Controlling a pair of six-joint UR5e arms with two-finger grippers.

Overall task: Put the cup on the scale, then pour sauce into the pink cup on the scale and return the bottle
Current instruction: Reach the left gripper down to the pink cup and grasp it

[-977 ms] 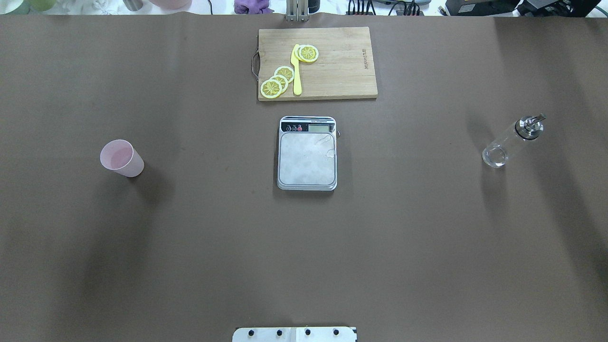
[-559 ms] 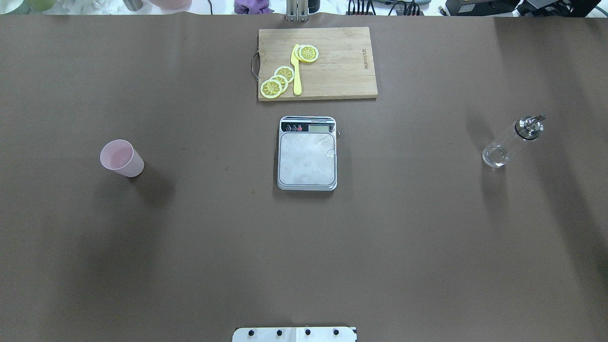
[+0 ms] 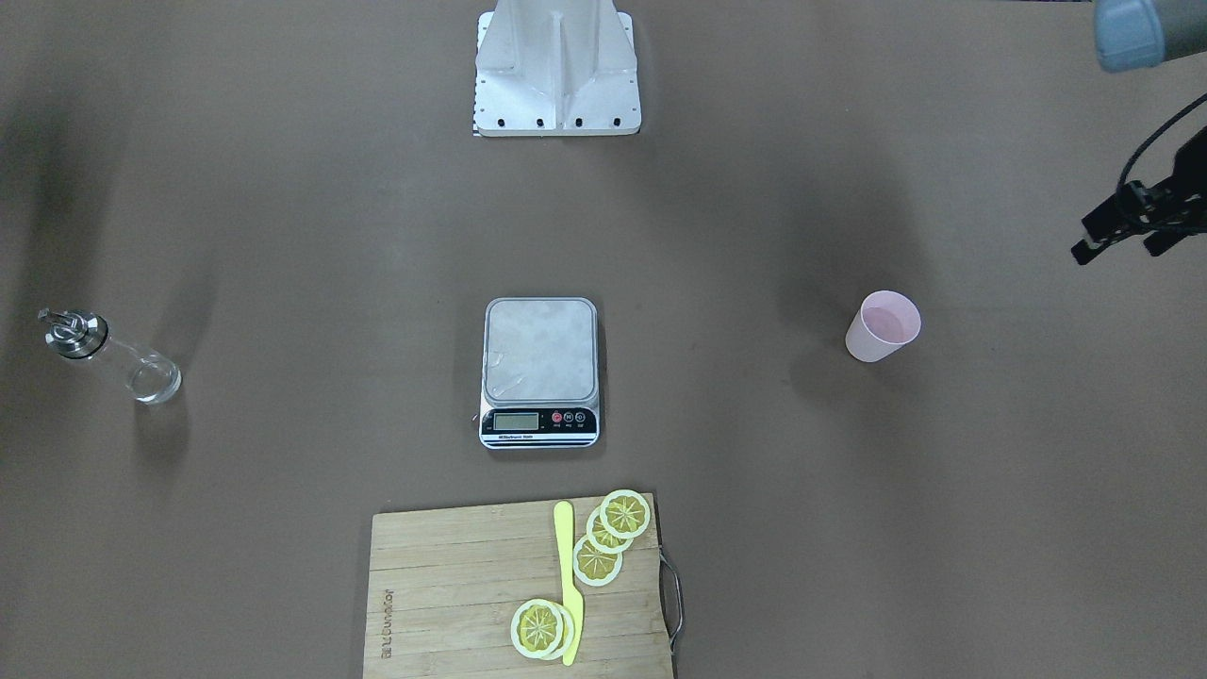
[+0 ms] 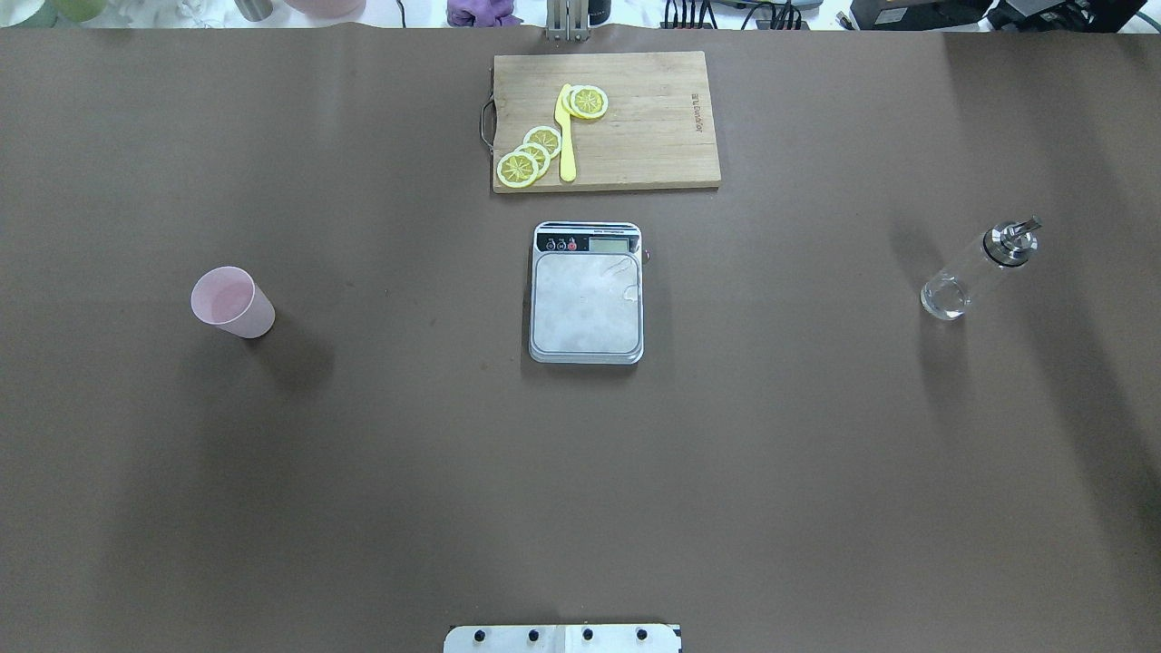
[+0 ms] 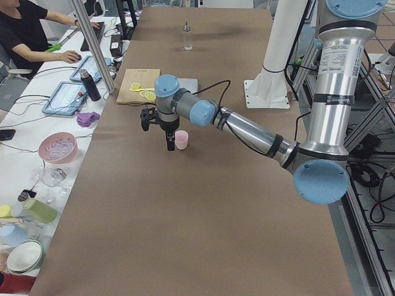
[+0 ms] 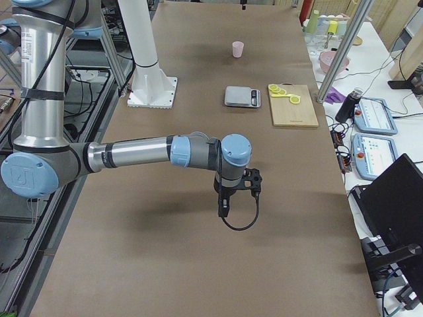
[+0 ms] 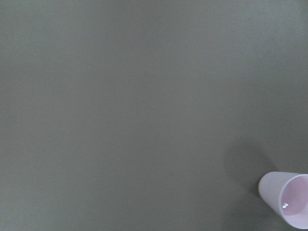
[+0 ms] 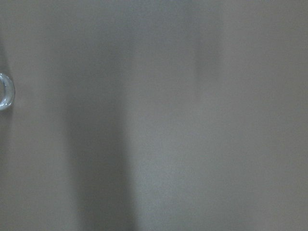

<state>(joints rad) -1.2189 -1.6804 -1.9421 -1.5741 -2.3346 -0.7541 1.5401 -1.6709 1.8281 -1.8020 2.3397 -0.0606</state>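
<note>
The pale pink cup (image 4: pixel 231 302) stands upright on the brown table, left of the scale (image 4: pixel 587 304), whose steel platform is bare. The clear bottle (image 4: pixel 975 270) with its metal spout stands upright at the far right. My left gripper (image 3: pixel 1117 252) hangs above the table just outboard of the cup (image 3: pixel 882 327), its fingers apart and empty. The left wrist view catches the cup (image 7: pixel 286 199) at its lower right corner. My right gripper (image 6: pixel 223 206) shows only in the exterior right view, pointing down over bare table; it is open and empty. The bottle's base (image 8: pixel 5 91) shows at the right wrist view's left edge.
A wooden cutting board (image 4: pixel 635 136) with lemon slices (image 4: pixel 531 154) and a yellow knife (image 4: pixel 566 136) lies beyond the scale. The robot's base plate (image 3: pixel 556 66) is at the near middle edge. Operators' desks with tablets and bowls line the far side.
</note>
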